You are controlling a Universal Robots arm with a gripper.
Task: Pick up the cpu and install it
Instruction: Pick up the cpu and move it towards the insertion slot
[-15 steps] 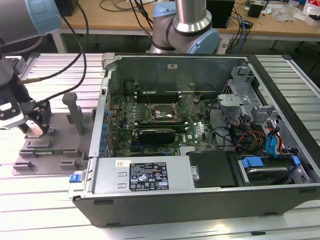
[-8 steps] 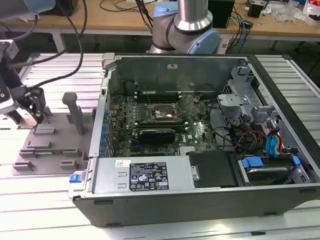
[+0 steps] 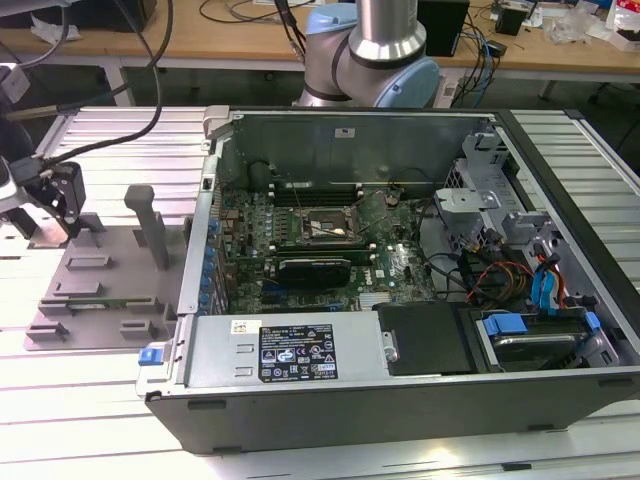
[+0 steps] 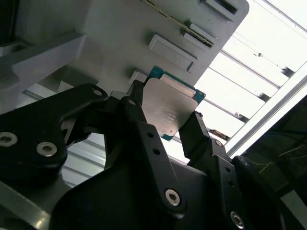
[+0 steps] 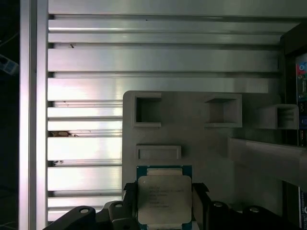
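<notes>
The end effector is at the exterior view's left, low over the grey tray that lies on the desk. In both wrist views its two black fingers sit on two sides of the cpu and seem to press on it, so it looks like they are pinching the chip. The cpu shows its shiny side to the cameras. It is clear of the tray, and I can tell it is lifted off, not just resting there. So I think the picking up has begun, and the grab looks made. The putting in is not done. The open computer fills the middle of the exterior view, well apart from the end effector. The socket on the board inside it looks dark, with no shiny chip in it.
</notes>
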